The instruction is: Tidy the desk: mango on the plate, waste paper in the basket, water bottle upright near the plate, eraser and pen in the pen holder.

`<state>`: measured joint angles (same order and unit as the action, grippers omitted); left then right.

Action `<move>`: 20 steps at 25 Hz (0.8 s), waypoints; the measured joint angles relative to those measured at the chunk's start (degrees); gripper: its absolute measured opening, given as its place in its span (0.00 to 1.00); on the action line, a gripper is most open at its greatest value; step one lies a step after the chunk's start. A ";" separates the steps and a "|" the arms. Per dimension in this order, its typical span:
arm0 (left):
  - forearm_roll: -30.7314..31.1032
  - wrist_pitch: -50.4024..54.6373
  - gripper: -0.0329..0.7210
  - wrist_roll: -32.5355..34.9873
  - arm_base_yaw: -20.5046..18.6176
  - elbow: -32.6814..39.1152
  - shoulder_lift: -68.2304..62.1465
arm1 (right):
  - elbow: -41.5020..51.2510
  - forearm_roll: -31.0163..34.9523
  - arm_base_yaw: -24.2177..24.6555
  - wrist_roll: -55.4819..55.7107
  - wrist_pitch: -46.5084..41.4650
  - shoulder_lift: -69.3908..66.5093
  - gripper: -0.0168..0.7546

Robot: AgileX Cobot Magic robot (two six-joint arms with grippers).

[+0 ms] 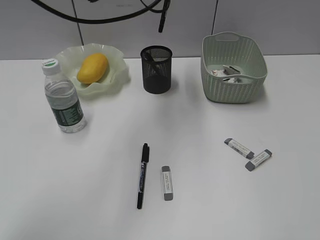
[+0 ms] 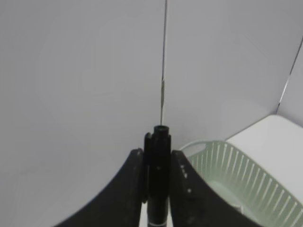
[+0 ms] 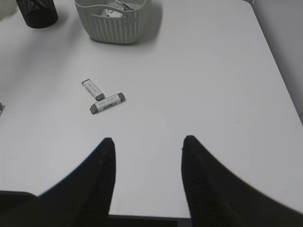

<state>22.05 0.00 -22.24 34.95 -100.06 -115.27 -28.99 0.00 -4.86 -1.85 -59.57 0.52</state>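
Nearest the exterior camera: one black pen point(image 1: 143, 176) flat on the desk point(image 1: 240, 200), one grey-capped eraser point(image 1: 167, 183) just beside it on its right, apart from it. Two more erasers at right, one point(image 1: 239, 148) and another point(image 1: 258, 159), ends close together or touching in a V; can't tell which. Total erasers on the desk: three. Their white sleeves carried print, too small to read.

Second pen point(image 2: 159, 175) was clamped between the left gripper point(image 2: 157, 189) jaws, pointing up in the left wrist view, basket point(image 2: 246, 179) rim below and to the right. That gripper itself didn't show in the exterior view.

Right gripper point(image 3: 147, 144) jaws stood apart, nothing between them, hovering above bare desk; the two right-hand erasers lay well ahead of it.

One mango point(image 1: 93, 68) sat on the plate point(image 1: 116, 60), back left. One water bottle point(image 1: 62, 97) stood upright just in front-left of the plate; white cap had small green print, dark green label had white text, neither legible.

One pen holder point(image 1: 156, 69) stood at back centre, a dark slanted stick-like item inside, can't identify it.

One basket at back right held the waste paper point(image 1: 218, 72), with red marks on it, plus some dark bits I couldn't make out.
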 joint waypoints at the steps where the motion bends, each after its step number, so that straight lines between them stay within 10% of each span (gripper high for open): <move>1: 0.63 -2.02 0.20 0.00 0.00 0.00 -0.27 | 0.00 0.00 0.00 0.00 0.00 0.00 0.50; 20: 2.47 -20.26 0.20 0.00 -4.53 0.00 -7.84 | 0.00 0.68 0.00 0.00 0.00 0.00 0.50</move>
<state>24.52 -20.26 -22.24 30.42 -100.06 -123.11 -28.99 0.68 -4.86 -1.85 -59.57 0.52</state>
